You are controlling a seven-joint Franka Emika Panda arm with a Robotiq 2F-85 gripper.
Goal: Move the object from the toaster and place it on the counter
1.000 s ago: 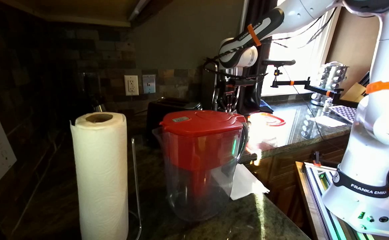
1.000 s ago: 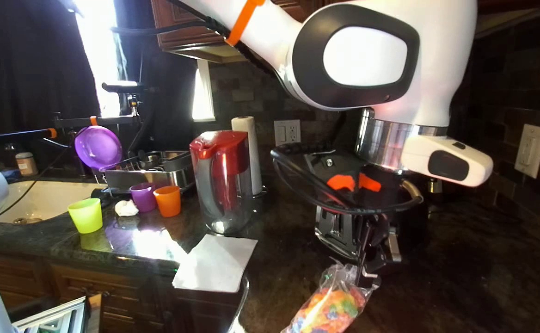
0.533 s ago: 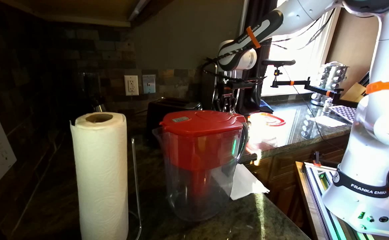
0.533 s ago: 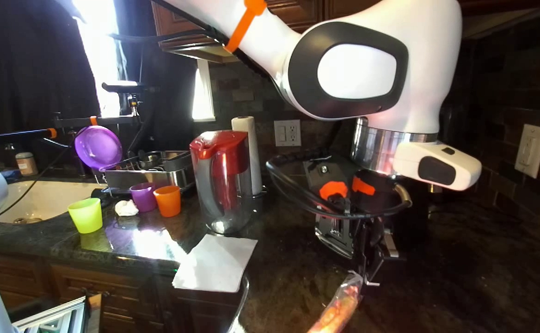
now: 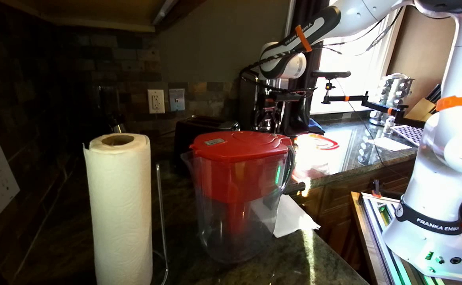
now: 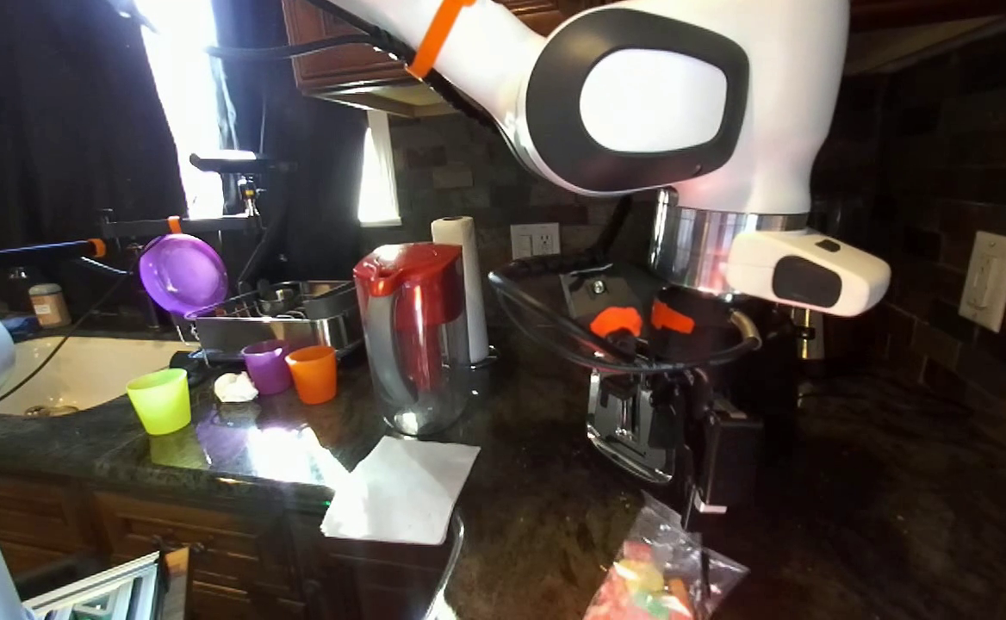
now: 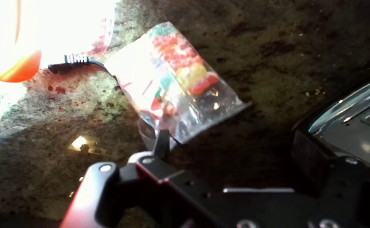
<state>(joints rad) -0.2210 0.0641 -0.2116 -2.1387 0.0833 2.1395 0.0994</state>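
A clear bag of colourful candy [image 7: 178,72] appears to rest on the dark speckled counter [image 7: 45,177]. In an exterior view the bag [image 6: 641,585] shows at the lower edge, partly cut off, just below my fingertips. My gripper [image 7: 254,158] stands open, with nothing between its jaws. In the wrist view its left finger [image 7: 162,142] overlaps the near corner of the bag; whether they touch I cannot tell. The toaster [image 6: 628,422] stands right behind my gripper, and its glossy edge [image 7: 356,126] shows at the right of the wrist view. My right finger is mostly lost in shadow.
A red-lidded pitcher [image 6: 417,344] and a white paper sheet [image 6: 404,491] lie toward the counter's front. Behind the pitcher stands a paper towel roll [image 5: 120,213]. A black cable [image 7: 67,61] runs beside the bag. Cups, including an orange one [image 6: 312,375], sit near the sink.
My gripper was shut on the bag and has opened. The arm dipped, then rose a little. The bag has come out of the jaws and now shows its broad side.
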